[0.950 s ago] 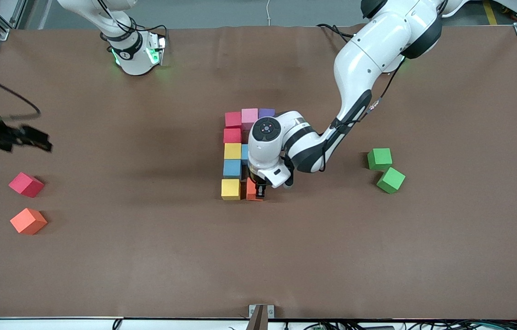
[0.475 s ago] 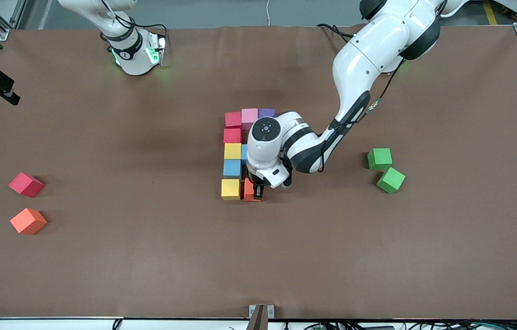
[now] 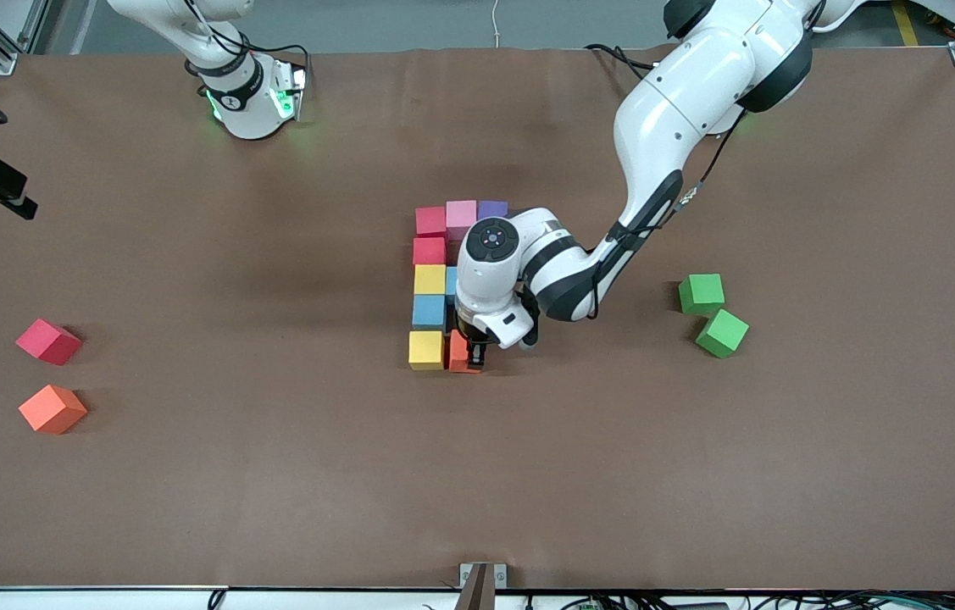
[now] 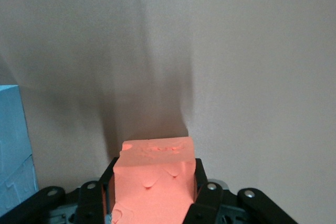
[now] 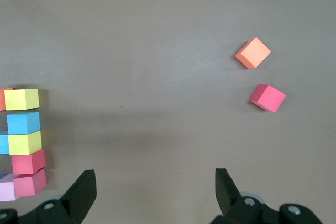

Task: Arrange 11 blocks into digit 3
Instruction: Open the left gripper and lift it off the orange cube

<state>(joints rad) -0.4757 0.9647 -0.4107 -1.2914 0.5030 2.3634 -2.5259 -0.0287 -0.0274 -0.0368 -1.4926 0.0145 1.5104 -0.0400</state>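
Beside the yellow cube [image 3: 426,350], left gripper [image 3: 470,359] clamps an orange cube [image 4: 153,179] — no writing legible; right gripper [image 5: 152,195] waits — fingers apart.

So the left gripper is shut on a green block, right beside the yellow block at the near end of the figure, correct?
Not quite: the left gripper is shut on an orange block, not a green one, as the left wrist view shows. It is beside the yellow block at the figure's near end.
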